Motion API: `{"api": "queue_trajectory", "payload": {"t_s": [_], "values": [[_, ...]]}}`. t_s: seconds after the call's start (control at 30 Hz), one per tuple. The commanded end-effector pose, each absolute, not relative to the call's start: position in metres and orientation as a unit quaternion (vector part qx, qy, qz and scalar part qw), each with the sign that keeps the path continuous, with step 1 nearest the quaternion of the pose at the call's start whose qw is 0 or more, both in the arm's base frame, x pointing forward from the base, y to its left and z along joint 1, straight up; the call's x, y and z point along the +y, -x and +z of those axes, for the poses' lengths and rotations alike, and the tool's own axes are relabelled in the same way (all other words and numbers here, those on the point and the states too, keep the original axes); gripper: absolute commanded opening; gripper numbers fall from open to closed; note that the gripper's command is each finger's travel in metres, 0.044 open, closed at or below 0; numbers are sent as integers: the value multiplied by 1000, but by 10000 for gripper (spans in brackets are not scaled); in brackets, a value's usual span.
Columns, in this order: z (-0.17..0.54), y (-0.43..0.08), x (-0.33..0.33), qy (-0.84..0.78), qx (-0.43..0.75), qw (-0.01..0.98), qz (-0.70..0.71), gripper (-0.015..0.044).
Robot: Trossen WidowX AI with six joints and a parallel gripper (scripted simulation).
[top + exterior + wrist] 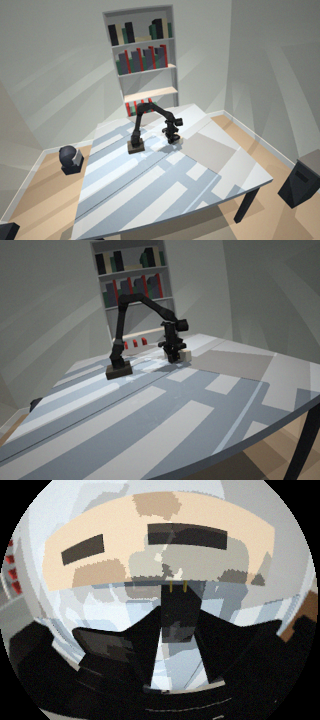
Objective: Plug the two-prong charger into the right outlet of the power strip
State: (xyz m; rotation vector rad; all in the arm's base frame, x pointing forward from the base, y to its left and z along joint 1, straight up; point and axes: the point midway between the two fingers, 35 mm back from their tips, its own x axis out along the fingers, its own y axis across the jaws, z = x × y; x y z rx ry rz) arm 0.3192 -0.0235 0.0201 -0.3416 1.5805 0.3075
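Note:
The beige power strip (180, 140) (186, 355) (115, 527) lies on the table just beyond the fingers. In the wrist view its upper face shows two dark rectangles, a smaller one at left and a longer one right of centre. My gripper (171, 141) (173, 360) (175, 608) points down, shut on the black charger (180, 607). Two yellow prongs (185, 586) stick out from the charger toward the strip, side by side. Their tips meet the strip's near edge in the wrist view, below the longer dark rectangle. The outlet holes are hidden; I cannot tell whether the prongs touch.
The arm's brown base block (136, 146) (119, 370) stands on the table (155, 180) (155, 415), left of the gripper. Striped light and shadow cross the table top. A bookshelf (148, 69) (136, 304) stands behind, beyond the table.

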Motion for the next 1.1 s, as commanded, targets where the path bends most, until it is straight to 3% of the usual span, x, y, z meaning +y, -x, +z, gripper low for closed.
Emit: {"api": "queue_trajectory", "payload": {"t_s": [0.0,1.07], "values": [[20,-320,-24,153,705,680,134,0],[21,-328,-21,153,705,680,134,0]]}}
